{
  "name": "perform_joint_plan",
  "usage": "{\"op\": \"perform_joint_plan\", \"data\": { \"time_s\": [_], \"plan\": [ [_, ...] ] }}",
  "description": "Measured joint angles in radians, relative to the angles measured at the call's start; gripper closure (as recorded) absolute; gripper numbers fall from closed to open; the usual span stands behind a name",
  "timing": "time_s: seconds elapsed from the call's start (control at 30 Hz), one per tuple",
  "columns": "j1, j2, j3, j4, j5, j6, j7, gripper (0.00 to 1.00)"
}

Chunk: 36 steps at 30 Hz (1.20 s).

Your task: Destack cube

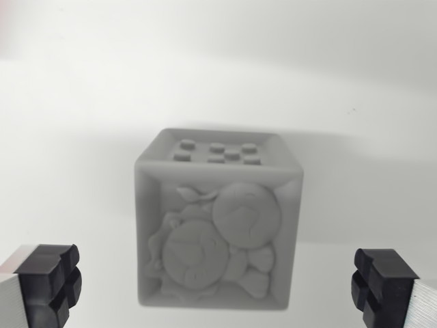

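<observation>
Nearest to the camera, the gripper (218, 287) has its two black, ribbed fingertips (48, 281) spread wide, one at each lower corner of the wrist view, with nothing between them and no contact with anything. Just beyond them, centred in the gap, sits the grey moulded plastic cube (218, 222), its facing side carrying a raised cartoon relief and its upper face a cluster of small square studs. Only this one cube shows; no other can be seen beneath it, since its bottom edge ends a little above the frame's lower border, with white counter below. Behind it the plain white counter (355, 82) stretches away, none of its edges or corners in view. As I judge it, the destacking is already done: the cube is ungrasped, and only backing the open gripper away remains.
</observation>
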Motion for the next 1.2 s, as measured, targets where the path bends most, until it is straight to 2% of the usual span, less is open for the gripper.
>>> {"op": "perform_joint_plan", "data": {
  "time_s": [0.77, 1.2],
  "plan": [
    [0.000, -0.201, 0.000, -0.013, 0.000, -0.185, 0.000, 0.00],
    [0.000, -0.308, 0.000, 0.013, 0.001, -0.319, -0.001, 0.00]
  ]
}}
